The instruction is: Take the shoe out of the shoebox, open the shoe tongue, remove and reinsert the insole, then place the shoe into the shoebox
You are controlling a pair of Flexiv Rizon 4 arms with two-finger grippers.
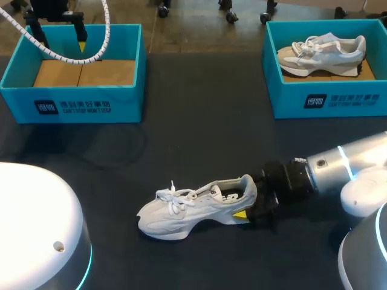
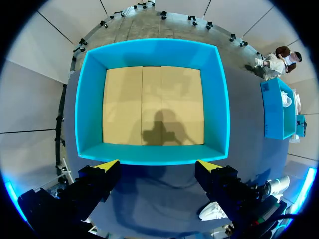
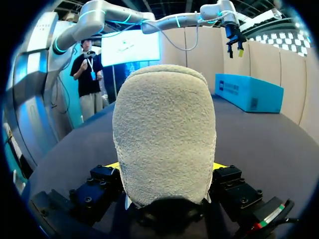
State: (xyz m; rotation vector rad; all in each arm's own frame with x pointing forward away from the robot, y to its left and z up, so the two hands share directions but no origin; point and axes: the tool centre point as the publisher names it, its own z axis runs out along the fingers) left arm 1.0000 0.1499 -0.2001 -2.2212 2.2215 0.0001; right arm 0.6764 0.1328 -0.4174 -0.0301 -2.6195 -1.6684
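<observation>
The shoe [image 1: 193,208] is out of its box and stands on its sole on the dark table [image 1: 199,139], toe towards the robot's left, laces looking done up. The right gripper [image 1: 245,204] has it by the heel. From the right wrist camera, the padded heel fills the space between the two fingers, with a sliver of yellow showing on either side, so I take it as clamped. The left gripper [image 2: 158,167] hangs over the near wall of the empty shoebox [image 1: 72,106] with its fingers spread wide and nothing between them. A second shoe [image 1: 323,51] sits in the other box [image 1: 326,99]. So only the first step looks done. The tongue seems unopened, the insole appears to be inside, and the return to the box is yet to come.
</observation>
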